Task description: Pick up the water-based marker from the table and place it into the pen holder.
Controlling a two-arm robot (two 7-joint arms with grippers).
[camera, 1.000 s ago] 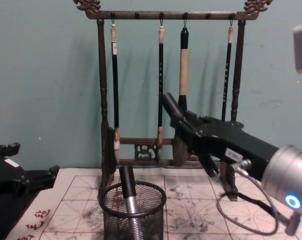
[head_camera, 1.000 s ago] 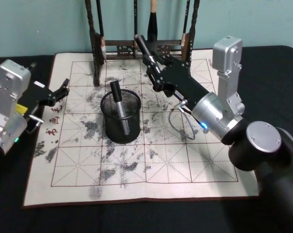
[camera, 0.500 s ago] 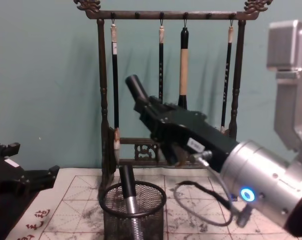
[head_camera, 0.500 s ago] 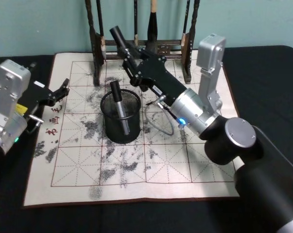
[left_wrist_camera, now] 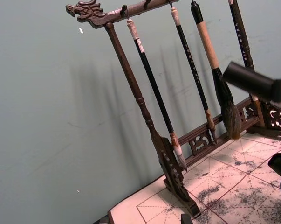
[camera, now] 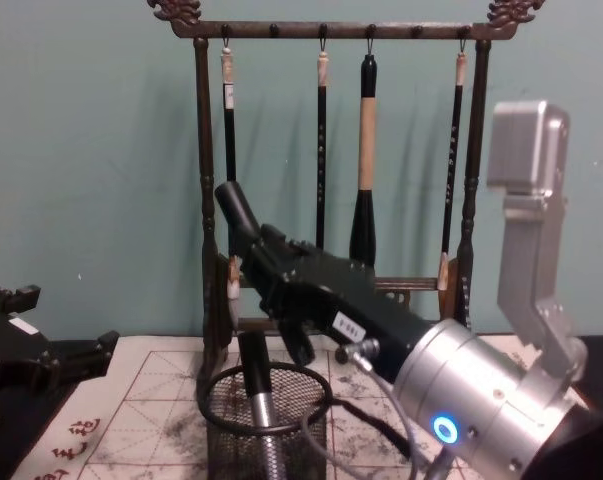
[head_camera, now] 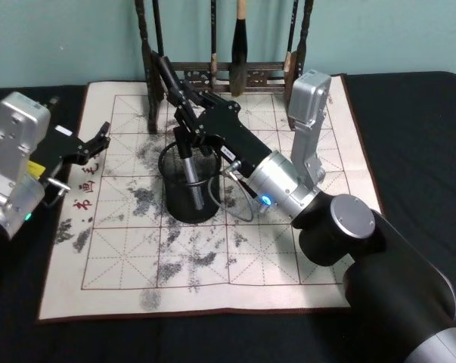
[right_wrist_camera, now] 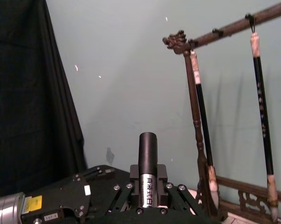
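The right end effector (head_camera: 185, 112) was closed on the water-based marker (head_camera: 167, 76), gripping its middle, with the capped end sticking up and tilted away. The pen holder (head_camera: 176, 206) sat just below the end effector on the tabletop, with a silver and black pen (head_camera: 190, 168) already leaning inside it. The step in hand looked like the drop. Next, the marker probably needed tipping more upright, lining up over the rim, and missing the other pen before being let go. The marker's lower end was hidden behind the fingers, so whether it was over the opening was hard to tell. The left end effector (head_camera: 97, 139) rested far off to the side.
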